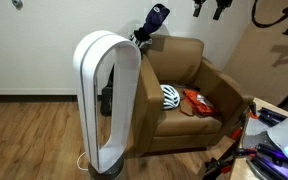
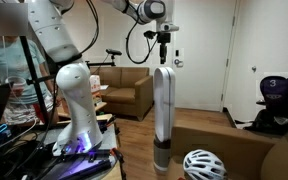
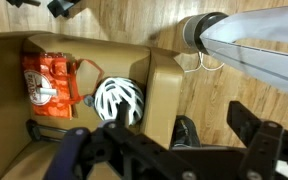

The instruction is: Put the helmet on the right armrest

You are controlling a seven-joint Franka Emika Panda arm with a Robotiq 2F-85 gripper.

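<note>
My gripper [image 2: 164, 47] hangs high over the scene, above the top of the tall white fan [image 2: 162, 112], pointing down. In the wrist view its fingers [image 3: 72, 152] come in from the bottom edge and stand wide apart, with nothing held between them. The white helmet [image 3: 117, 100] lies on the seat of the brown armchair [image 3: 165, 82], not on either armrest. It sits at the side edge of the seat nearest the fan, close against the inner wall of that armrest. In both exterior views the helmet [image 1: 171, 96] [image 2: 204, 165] shows as a pale ribbed shell low in the chair [image 1: 212, 82] [image 2: 239, 148]. An orange packet [image 3: 48, 86] lies flat on the seat toward the opposite side edge, beside the helmet; whether the two touch I cannot tell. In an exterior view the packet [image 1: 197, 102] lies nearer the seat's front edge than the helmet does. Dark blue golf club headcovers stick up from behind the chair. The fan [image 1: 109, 100] [image 3: 246, 38] stands on the wooden floor [image 1: 34, 135] just outside the armrest that the helmet lies against.
</note>
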